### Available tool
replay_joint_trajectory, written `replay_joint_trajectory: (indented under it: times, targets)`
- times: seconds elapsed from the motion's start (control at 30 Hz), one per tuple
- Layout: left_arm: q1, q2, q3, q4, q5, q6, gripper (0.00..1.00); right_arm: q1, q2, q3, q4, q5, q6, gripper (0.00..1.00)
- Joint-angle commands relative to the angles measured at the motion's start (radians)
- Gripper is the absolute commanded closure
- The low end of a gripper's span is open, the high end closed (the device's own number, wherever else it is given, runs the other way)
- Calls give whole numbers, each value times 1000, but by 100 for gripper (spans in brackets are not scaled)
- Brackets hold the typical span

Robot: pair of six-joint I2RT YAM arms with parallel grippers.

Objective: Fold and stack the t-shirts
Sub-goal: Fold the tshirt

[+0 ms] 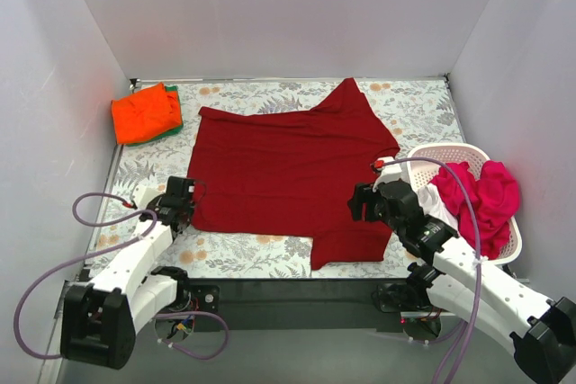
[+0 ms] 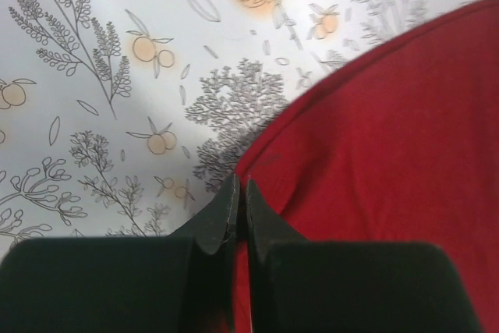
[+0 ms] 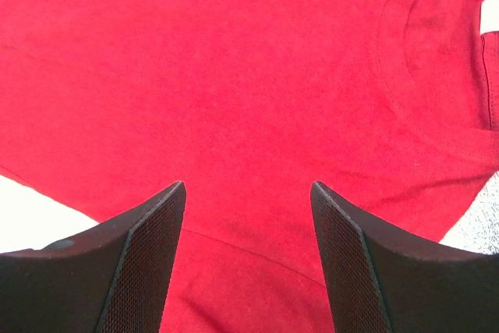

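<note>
White walls (image 1: 270, 6) box in a floral-print table (image 1: 243, 258), seen from above. Smack in the middle of the frame lies the crimson t-shirt (image 1: 279, 168), spread flat with one sleeve poking toward the top and the other toward the bottom, presumably laid out so it can be folded. At upper left the orange tee (image 1: 142, 114) sits folded on top of the green tee (image 1: 175, 116), so that looks like the finished stack. On the right a basket (image 1: 450, 150) holds the pink tee (image 1: 486, 200) in a crumpled heap, with a bit of the white tee (image 1: 438, 206) peeking out beside it. The left gripper (image 1: 184, 206) is at the crimson shirt's lower-left edge, and the right gripper (image 1: 364, 204) hangs over its right side.

Left wrist view: the fingers are pinched tight together right on the shirt's curved hem, with red cloth showing between them, so it looks like a grab on that edge to lift it for a fold. Bare table fills the upper left.

Right wrist view: the fingers stand wide apart, holding nothing, above smooth red cloth. The collar (image 3: 437, 76) curves through the upper right, with a white label (image 3: 490, 13) at the edge. Probably lining up its own pinch.
</note>
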Motion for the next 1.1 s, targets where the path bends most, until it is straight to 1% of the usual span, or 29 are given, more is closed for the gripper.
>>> replay_joint_trajectory:
  times: [0.0, 0.1, 0.2, 0.27, 0.33, 0.4, 0.5, 0.67, 0.77, 0.8, 0.9, 1.0, 1.07]
  targets:
    - [7, -128, 42, -74, 8, -17, 100, 7, 33, 5, 14, 39, 10, 40]
    - [9, -218, 47, -89, -7, -12, 100, 7, 82, 15, 8, 54, 13, 40]
    - [12, -264, 42, -46, -18, 52, 100, 7, 145, 27, 2, 65, 13, 40]
    - [12, -260, 41, 1, -2, 114, 100, 7, 177, 41, -7, 71, 13, 40]
    - [13, -226, 44, 56, 21, 187, 100, 7, 219, 48, -33, 82, 18, 41]
    - [13, -183, 58, 81, 45, 229, 100, 7, 246, 58, -79, 100, 33, 41]
    - [13, -174, 61, 147, 90, 267, 100, 8, 253, 80, -166, 109, 64, 42]
    - [13, -232, 50, 228, 125, 316, 100, 14, 202, 120, -300, 103, 117, 43]
    - [13, -244, 46, 254, 168, 348, 100, 19, 197, 140, -363, 50, 131, 43]
    - [13, -251, 46, 259, 179, 355, 100, 24, 213, 143, -368, -23, 131, 43]
    - [13, -249, 41, 284, 211, 368, 100, 33, 269, 174, -398, -156, 117, 44]
    - [13, -248, 39, 294, 225, 375, 100, 62, 311, 242, -495, -132, 128, 46]
    - [13, -251, 36, 296, 229, 376, 100, 73, 314, 259, -516, -148, 146, 45]
